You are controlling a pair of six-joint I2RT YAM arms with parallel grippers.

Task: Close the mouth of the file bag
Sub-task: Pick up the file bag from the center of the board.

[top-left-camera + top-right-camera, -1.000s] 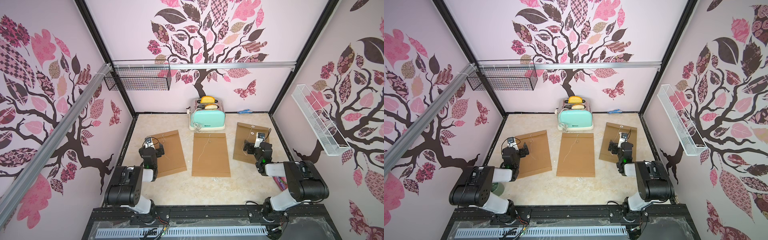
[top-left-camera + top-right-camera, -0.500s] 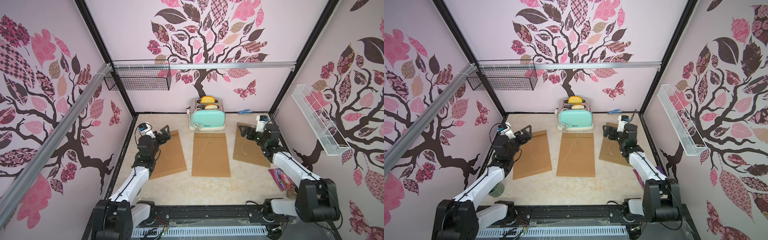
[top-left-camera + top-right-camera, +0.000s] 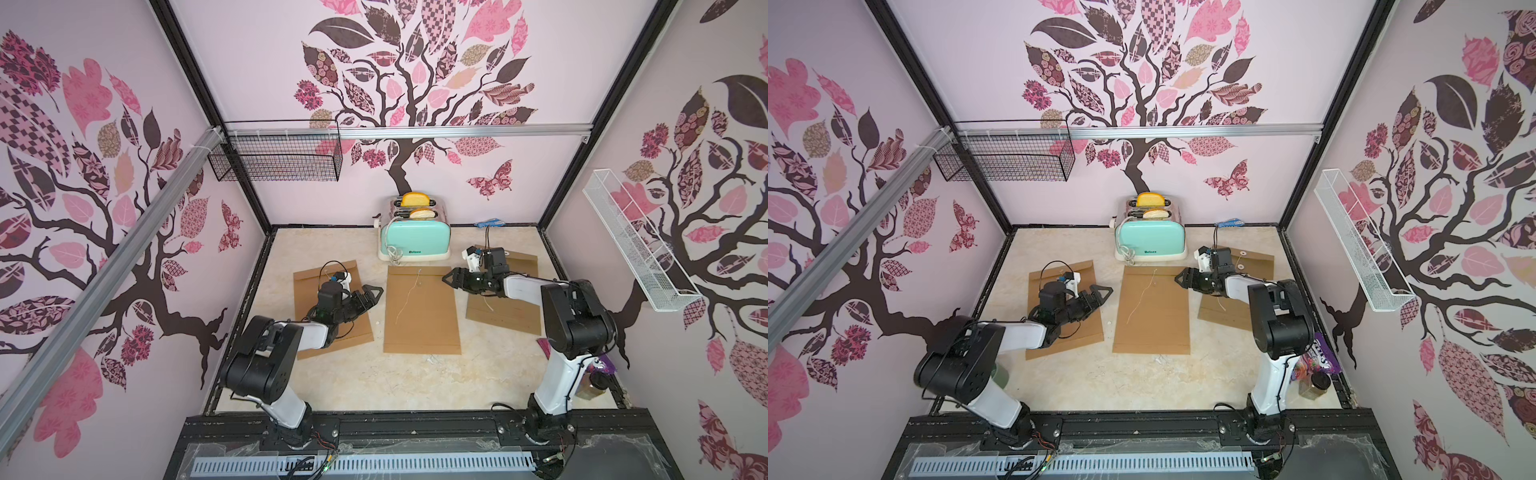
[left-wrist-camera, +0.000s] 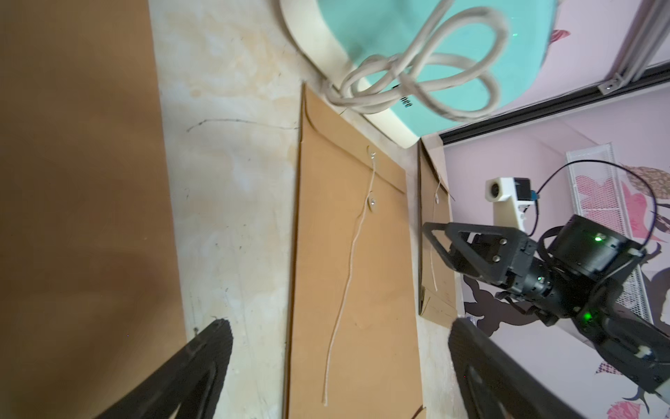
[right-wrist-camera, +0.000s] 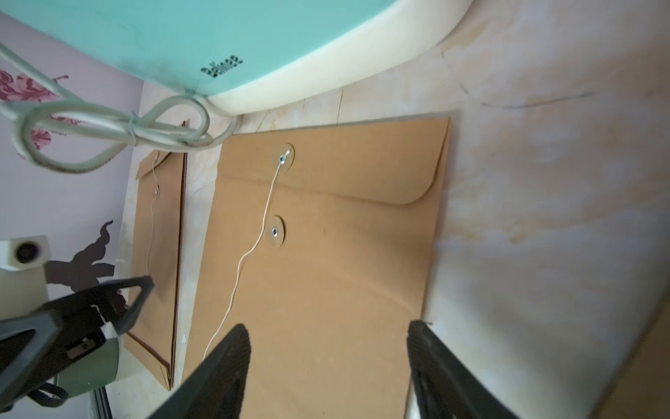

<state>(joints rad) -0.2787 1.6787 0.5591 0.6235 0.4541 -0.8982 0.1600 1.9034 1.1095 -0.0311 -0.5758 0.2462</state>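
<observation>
The left arm (image 3: 291, 336) rose from its base at the near edge, folded at the elbow, and reached forward over the left bag (image 3: 305, 291). Its wrist was turned so that the left gripper (image 3: 371, 296) pointed at the middle bag (image 3: 422, 311). The right arm (image 3: 573, 316) stood tall, with its forearm stretched sideways over the right bag (image 3: 498, 313). The right gripper (image 3: 451, 279) sat by the middle bag's far right corner.

The left wrist view showed the left gripper (image 4: 340, 337) spread wide with nothing in it. The right gripper (image 5: 328, 337) was also parted, less widely, and held nothing. Neither touched the bag, as far as could be seen.

The middle bag lay flat on the table (image 3: 374, 374) just in front of the toaster (image 3: 415, 239). Its flap (image 5: 326, 174) was folded down and its string (image 5: 253, 246) trailed loose, unwound.
</observation>
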